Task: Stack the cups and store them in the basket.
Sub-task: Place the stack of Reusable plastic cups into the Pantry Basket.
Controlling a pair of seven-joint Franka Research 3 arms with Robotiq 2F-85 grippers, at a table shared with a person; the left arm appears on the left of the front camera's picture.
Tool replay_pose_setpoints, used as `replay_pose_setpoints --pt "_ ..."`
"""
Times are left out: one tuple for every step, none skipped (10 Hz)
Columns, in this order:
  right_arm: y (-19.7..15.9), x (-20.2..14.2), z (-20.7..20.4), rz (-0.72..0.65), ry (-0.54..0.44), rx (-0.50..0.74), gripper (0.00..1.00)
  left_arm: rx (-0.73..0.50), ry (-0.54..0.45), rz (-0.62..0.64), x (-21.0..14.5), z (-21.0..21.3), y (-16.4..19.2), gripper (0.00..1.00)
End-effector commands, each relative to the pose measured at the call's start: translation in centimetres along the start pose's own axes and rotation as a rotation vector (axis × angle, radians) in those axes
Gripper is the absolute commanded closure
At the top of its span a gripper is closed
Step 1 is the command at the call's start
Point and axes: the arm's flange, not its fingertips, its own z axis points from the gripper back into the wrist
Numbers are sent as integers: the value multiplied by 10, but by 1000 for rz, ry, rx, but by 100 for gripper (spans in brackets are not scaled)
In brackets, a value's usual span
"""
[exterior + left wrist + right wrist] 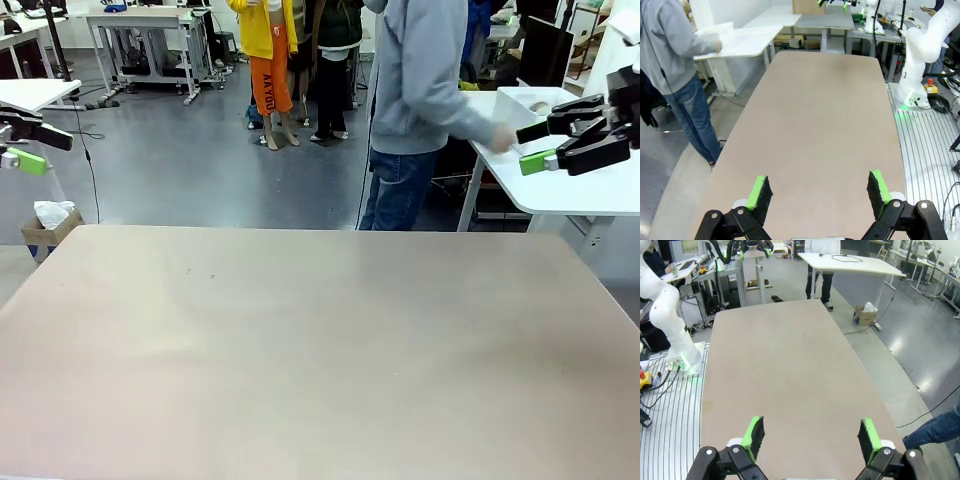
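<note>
Both arms parked off the table (320,340) w/ nothing to grab yet: left tool (820,192) jaws wide, empty, over its near-left edge; right tool (810,435) likewise wide, empty, at right edge. Person (420,100) turned to a side table (580,190), hand at the white basket (515,105), prob. fetching it. Cups can't be made out.

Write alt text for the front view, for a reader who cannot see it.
A bare, beige rectangular table spans the foreground, with an open black robot gripper with green-padded fingers raised at each side: the left gripper and the right gripper. Beyond the far edge, a person in a grey hoodie and blue jeans reaches toward a white side table.
</note>
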Motion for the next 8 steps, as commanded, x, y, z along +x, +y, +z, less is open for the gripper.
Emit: replay_pose_setpoints --pt "1 3 0 -4 -24 0 0 -3 -9 1 3 0 -2 0" --pt "1 3 0 -4 -24 0 0 -3 -9 1 3 0 -2 0" --pt "1 3 0 -4 -24 0 0 -3 -9 1 3 0 -2 0" --pt "1 3 0 -4 -24 0 0 -3 -9 1 3 0 -2 0" --pt "1 3 0 -4 -24 0 0 -3 -9 1 3 0 -2 0" --pt "1 3 0 -4 -24 0 0 -3 -9 1 3 0 -2 0" --pt "1 3 0 -4 -24 0 0 -3 -9 1 3 0 -2 0" --pt "1 3 0 -4 -24 0 0 -3 -9 1 3 0 -2 0"
